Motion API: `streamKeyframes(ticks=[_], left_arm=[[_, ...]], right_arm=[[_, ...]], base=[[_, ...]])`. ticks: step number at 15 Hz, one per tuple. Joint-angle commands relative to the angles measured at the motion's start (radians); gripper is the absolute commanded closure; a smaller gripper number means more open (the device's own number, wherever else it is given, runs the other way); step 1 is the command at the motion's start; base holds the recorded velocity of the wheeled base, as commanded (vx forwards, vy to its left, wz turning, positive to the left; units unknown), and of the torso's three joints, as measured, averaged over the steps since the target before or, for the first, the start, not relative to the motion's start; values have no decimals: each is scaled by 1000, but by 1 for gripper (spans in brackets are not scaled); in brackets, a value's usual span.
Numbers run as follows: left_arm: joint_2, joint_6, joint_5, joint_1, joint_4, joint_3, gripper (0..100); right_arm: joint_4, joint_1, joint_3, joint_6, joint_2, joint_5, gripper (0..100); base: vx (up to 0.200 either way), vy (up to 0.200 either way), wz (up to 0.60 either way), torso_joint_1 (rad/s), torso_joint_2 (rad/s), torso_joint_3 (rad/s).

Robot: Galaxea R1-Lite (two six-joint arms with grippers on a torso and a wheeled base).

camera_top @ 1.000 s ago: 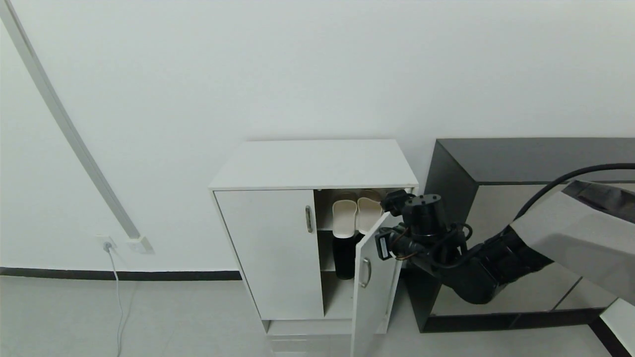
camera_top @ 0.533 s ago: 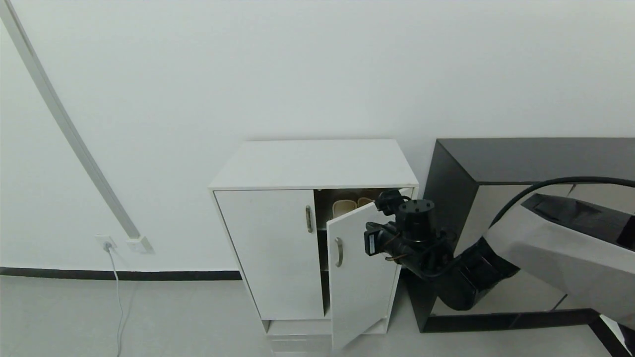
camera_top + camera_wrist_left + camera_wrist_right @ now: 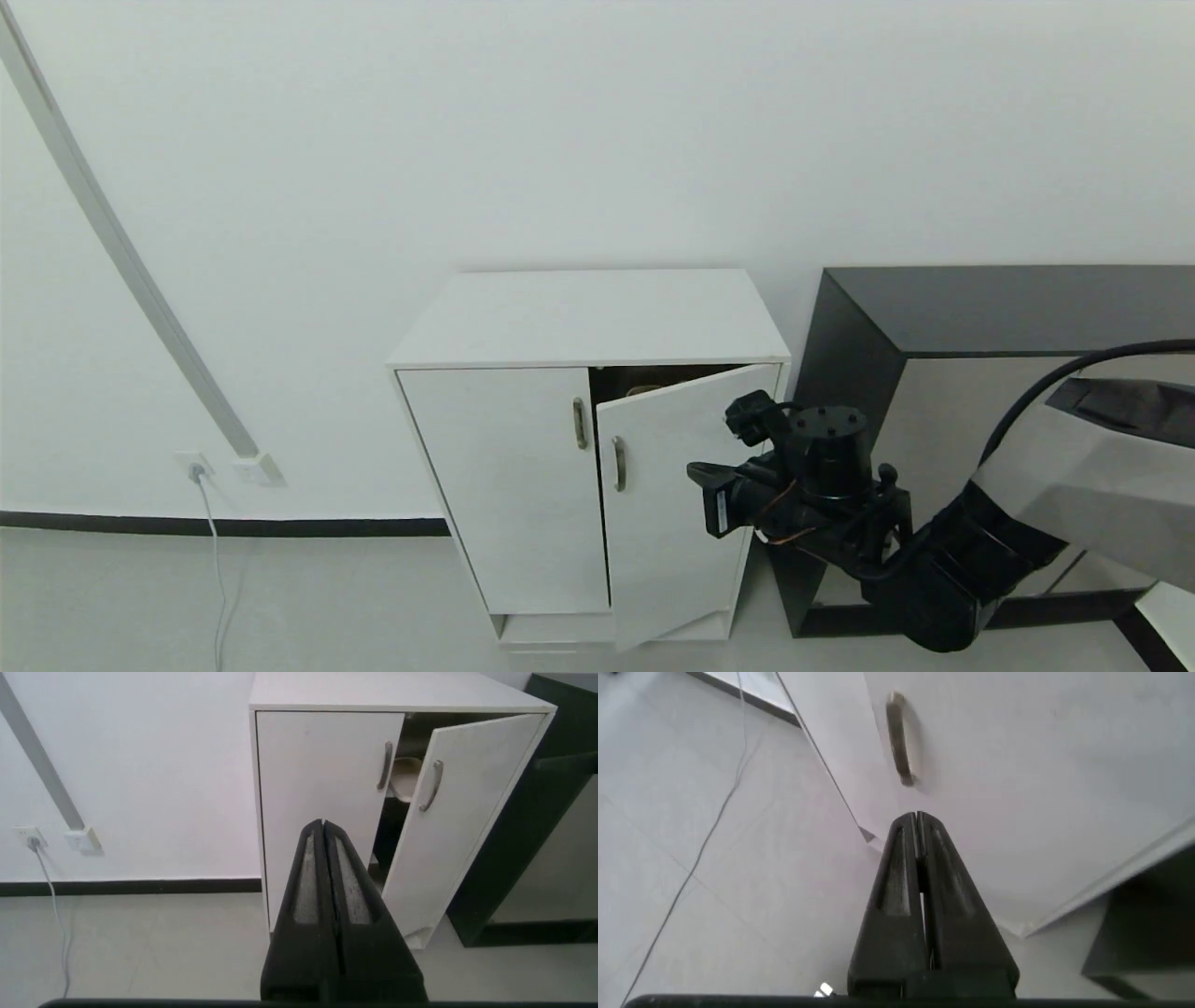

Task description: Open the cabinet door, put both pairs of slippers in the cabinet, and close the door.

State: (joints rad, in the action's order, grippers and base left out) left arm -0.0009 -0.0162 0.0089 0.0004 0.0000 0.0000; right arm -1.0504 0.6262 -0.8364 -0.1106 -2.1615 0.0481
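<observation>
The right door [image 3: 672,504] of the cabinet [image 3: 588,317] stands upright, long axis vertical, hinged on the side nearer my right arm. It hangs ajar at a narrow angle, its free edge angled out toward me and lying close to the closed left door [image 3: 504,485]. Its handle [image 3: 897,739], a slim vertical bar, sits just beyond my right gripper [image 3: 918,826] and a little toward that free edge. Through the dark gap behind the door, ahead of my left gripper [image 3: 322,831], I see the pale edge of a slipper [image 3: 405,777] on an upper shelf; I cannot make out the rest of the footwear.

My right gripper has its fingers pressed together and holds nothing. It points at the door's outer face below the handle, very near it, but I cannot tell whether the tip touches the panel. My left gripper is also pressed together and empty, well back from the cabinet and aimed at the face of the closed left door.

Beside my right arm, a dark unit [image 3: 980,299] stands against the cabinet's side. Far off beyond my left gripper, a wall socket [image 3: 191,464] has a cable [image 3: 217,551] trailing down to the floor.
</observation>
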Motion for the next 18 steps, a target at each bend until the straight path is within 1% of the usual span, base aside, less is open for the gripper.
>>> streamKeyframes(ticks=[1, 2, 4, 6, 11, 18], left_arm=[[1, -1, 0, 1, 0, 0, 100], [1, -1, 0, 1, 0, 0, 100], [1, -2, 2, 1, 0, 0, 100], [1, -2, 2, 1, 0, 0, 100], [1, -4, 3, 1, 0, 0, 100], [1, -4, 3, 1, 0, 0, 100]], right_arm=[[1, 6, 3, 0, 0, -1, 100], [0, 9, 6, 0, -1, -1, 100], [0, 18, 17, 0, -3, -1, 100], [-8, 18, -1, 3, -29, -4, 100], [-5, -8, -147, 2, -146, -5, 100], [-2, -54, -271, 2, -235, -5, 100]], base=[[200, 0, 0, 7, 2, 2], [200, 0, 0, 12, 2, -7], [0, 0, 0, 0, 0, 0], [0, 0, 0, 0, 0, 0], [0, 0, 0, 0, 0, 0], [0, 0, 0, 0, 0, 0]])
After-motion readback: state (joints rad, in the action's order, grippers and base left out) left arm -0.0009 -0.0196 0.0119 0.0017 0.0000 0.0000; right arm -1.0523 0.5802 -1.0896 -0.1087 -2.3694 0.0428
